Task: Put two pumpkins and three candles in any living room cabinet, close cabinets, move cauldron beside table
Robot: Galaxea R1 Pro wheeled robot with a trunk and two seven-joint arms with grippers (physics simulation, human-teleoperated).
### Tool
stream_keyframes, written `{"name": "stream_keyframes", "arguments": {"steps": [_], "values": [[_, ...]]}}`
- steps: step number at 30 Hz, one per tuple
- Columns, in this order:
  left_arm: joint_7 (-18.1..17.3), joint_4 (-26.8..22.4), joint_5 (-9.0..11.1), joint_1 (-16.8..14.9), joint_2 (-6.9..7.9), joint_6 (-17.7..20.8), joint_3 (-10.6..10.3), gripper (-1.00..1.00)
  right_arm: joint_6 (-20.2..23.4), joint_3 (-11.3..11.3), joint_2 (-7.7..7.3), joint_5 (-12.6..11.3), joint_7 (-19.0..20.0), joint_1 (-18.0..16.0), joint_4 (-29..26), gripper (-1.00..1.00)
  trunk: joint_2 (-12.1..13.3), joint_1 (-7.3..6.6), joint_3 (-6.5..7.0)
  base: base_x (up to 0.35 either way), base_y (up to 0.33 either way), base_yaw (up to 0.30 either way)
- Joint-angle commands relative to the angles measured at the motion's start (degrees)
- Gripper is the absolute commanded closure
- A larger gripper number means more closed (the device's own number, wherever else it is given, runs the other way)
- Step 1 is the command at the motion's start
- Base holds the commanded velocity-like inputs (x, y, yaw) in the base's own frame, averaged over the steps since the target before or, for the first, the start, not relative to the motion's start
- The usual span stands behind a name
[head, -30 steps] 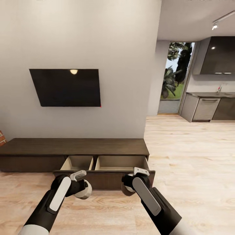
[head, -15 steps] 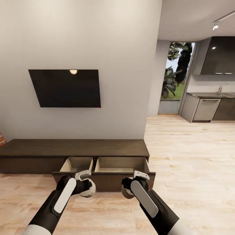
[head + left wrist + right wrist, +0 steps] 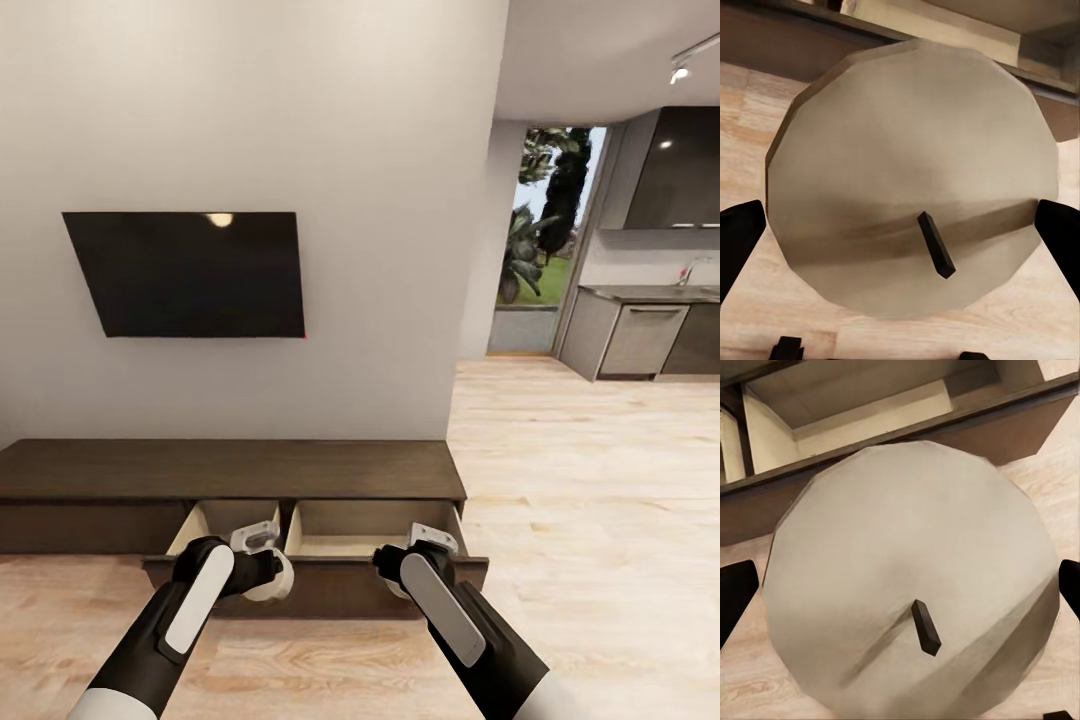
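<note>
The long dark-brown cabinet (image 3: 230, 468) stands against the wall below me, with one wide drawer pulled out, split into a left and a right compartment (image 3: 365, 525), both showing pale insides. My left gripper (image 3: 263, 560) is shut on a tan candle (image 3: 907, 172) with a dark wick, just at the front edge of the left compartment. My right gripper (image 3: 412, 558) is shut on another tan candle (image 3: 907, 585) at the front edge of the right compartment. In each wrist view black fingertips (image 3: 739, 240) (image 3: 735, 592) flank the candle. Pumpkins, cauldron and table are out of view.
A black TV (image 3: 190, 272) hangs on the wall above the cabinet. To the right, pale wood floor (image 3: 600, 500) runs to a grey kitchen (image 3: 640, 340) and a glass door (image 3: 535, 250) with plants outside.
The whole view has shifted as the robot closed in on the cabinet. Both grippers, still holding candles, now sit at the open drawer's front edge instead of short of it.
</note>
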Motion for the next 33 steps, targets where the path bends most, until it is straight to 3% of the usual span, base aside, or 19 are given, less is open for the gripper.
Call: {"name": "stream_keyframes", "arguments": {"steps": [1, 24, 33], "values": [[0.6, -0.1, 0.5, -0.1, 0.06, 0.0, -0.2, 1.00, 0.3, 0.1, 0.00, -0.3, -0.4, -0.1, -0.1, 1.00, -0.1, 0.04, -0.08, 0.330, 0.043, 0.000], [0.4, -0.1, 0.6, -0.1, 0.13, 0.1, -0.2, 1.00, 0.3, 0.0, -0.01, -0.3, -0.4, -0.1, 1.4, 1.00, -0.1, 0.04, -0.08, 0.330, 0.076, 0.000], [0.4, -0.1, 0.7, -0.1, 0.09, 0.2, -0.2, 1.00, 0.4, 0.0, -0.06, -0.1, 1.6, -0.1, 1.2, 1.00, -0.1, 0.04, 0.08, 0.288, 0.009, -0.040]]}}
